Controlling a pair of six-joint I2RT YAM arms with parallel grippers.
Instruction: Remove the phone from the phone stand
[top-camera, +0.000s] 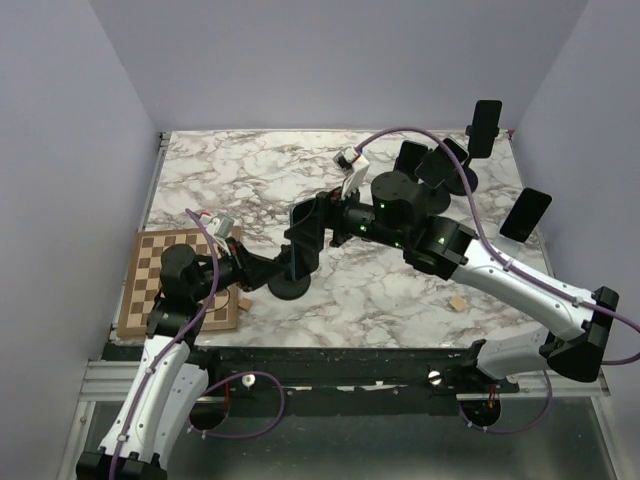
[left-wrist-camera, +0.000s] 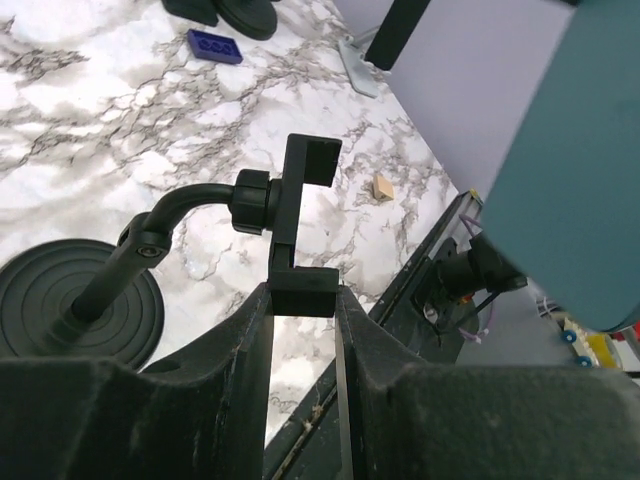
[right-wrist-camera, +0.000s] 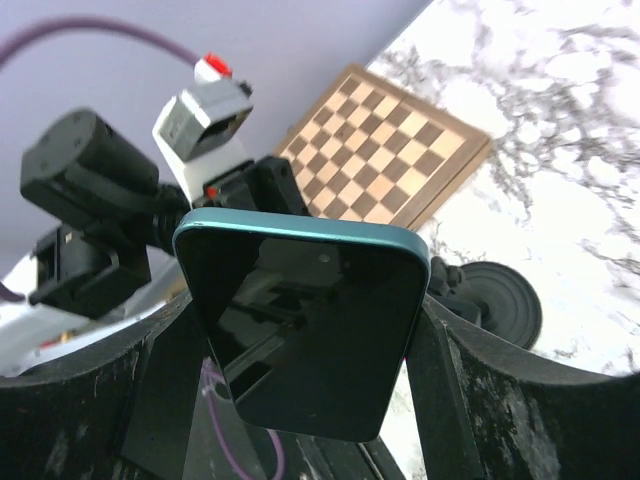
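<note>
Right gripper (right-wrist-camera: 305, 345) was clamped on the phone (right-wrist-camera: 305, 300) by its side edges, holding it in the air. Left gripper (left-wrist-camera: 303, 335) was closed on the lower clip of the phone stand (left-wrist-camera: 285, 215), bracing it. Cradle was empty, so removal looked done; likely only setting the phone down was left.

Both arms are reaching over the middle of the marble desk (top-camera: 250, 170), the left gripper (top-camera: 268, 274) bearing on a black phone stand (top-camera: 290, 289) and the right gripper (top-camera: 300, 240) holding a dark phone (top-camera: 297, 253) just above it, while a chessboard (top-camera: 160, 270) is lying at the near left corner.
</note>
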